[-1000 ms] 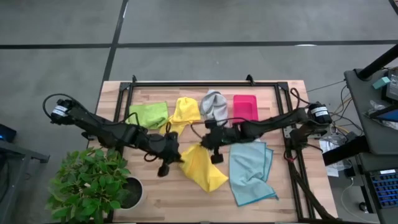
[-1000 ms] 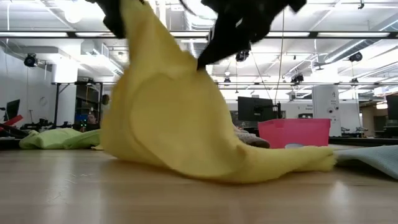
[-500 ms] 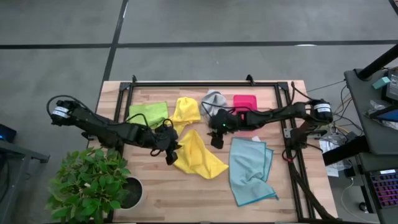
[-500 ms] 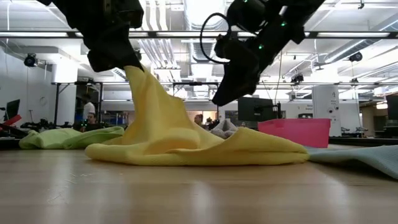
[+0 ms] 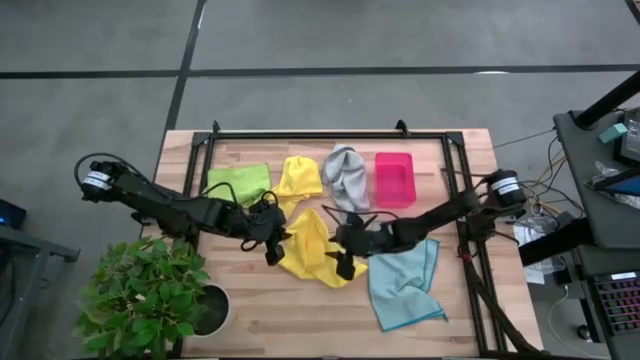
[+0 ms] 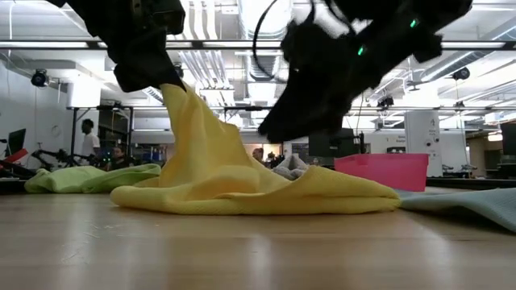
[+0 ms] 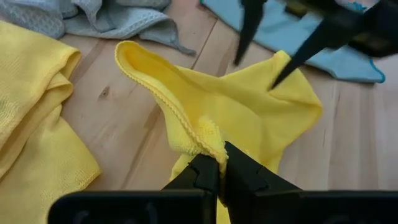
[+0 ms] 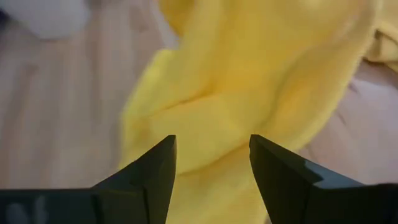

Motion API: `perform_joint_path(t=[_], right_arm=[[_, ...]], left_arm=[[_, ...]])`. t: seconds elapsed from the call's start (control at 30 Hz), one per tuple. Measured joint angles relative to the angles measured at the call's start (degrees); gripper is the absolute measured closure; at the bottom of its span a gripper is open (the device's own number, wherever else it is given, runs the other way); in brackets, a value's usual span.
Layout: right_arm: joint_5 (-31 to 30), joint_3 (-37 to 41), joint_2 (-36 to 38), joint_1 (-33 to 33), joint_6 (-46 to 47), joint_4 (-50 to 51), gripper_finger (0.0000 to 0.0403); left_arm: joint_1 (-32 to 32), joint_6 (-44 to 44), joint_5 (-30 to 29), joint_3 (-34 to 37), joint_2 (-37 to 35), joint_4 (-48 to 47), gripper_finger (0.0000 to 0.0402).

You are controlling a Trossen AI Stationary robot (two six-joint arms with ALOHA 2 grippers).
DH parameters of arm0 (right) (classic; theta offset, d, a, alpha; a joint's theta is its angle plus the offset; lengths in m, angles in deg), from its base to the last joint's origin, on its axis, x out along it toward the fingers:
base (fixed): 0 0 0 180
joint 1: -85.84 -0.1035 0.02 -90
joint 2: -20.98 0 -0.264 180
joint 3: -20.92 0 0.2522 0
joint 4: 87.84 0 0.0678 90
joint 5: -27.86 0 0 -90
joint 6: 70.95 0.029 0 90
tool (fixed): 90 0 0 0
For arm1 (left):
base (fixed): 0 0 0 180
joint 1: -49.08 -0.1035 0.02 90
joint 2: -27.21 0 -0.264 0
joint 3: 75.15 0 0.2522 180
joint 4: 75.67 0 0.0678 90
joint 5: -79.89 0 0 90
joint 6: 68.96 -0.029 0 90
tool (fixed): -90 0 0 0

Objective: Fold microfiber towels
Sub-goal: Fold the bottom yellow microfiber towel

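— Five towels on the surface [image 5: 250, 310], is that right? Which one do you have?

— Five, yes. I have the yellow towel [image 5: 312, 245] in the middle of the surface. My left fingers [image 7: 219, 169] are closed on one pinched-up corner of it, so the cloth rises in a peak from the wood, as the low view shows. The rest lies rumpled and flat.

— And your right fingers?

— My right fingers [image 8: 211, 163] stand apart, holding nothing, poised just above the near right edge of the same towel. From my left wrist I see them as two dark points over the far corner of the cloth.

— What lies around it?

— A light blue towel [image 5: 405, 280] is spread just to the right, touching or nearly touching the yellow one. Along the far side of the surface, left to right: a lime green towel [image 5: 238, 183], a second yellow towel [image 5: 299, 178] bunched up, a grey towel [image 5: 346, 175], then a pink tray [image 5: 393, 178].

— Anything beyond that?

— A potted plant [image 5: 150, 290] at the near left corner.
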Motion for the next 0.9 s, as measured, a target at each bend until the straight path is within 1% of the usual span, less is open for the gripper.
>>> perform_joint_path(t=[0.17,0.4,0.53,0.67,0.87,0.9], right_arm=[[-4.31,-2.98,-4.55,1.33,-1.60,-0.39,0.0209],[-4.33,-5.40,-6.44,3.78,-5.89,-0.61,0.0212],[-4.09,-5.40,-6.48,4.19,-6.72,-0.60,0.0231],[-1.15,-5.40,-6.49,4.26,-8.11,-2.83,0.0275],[-0.52,-5.38,-8.71,4.30,-8.04,-6.22,0.0374],[-0.09,-5.38,-9.06,4.32,-7.99,-6.48,0.0384]], left_arm=[[0.02,-0.02,0.17,-0.13,-0.21,-0.06,0.0402],[0.02,-0.02,0.26,-0.20,-0.26,-0.02,0.0402],[0.04,-0.02,0.28,-0.22,-0.32,-0.01,0.0402],[0.02,-0.07,0.28,-0.20,-0.50,0.03,0.0402],[0.02,-0.57,0.28,-0.57,-0.64,0.31,0.0402],[0.02,-0.55,0.28,-0.59,-0.73,0.34,0.0402]])
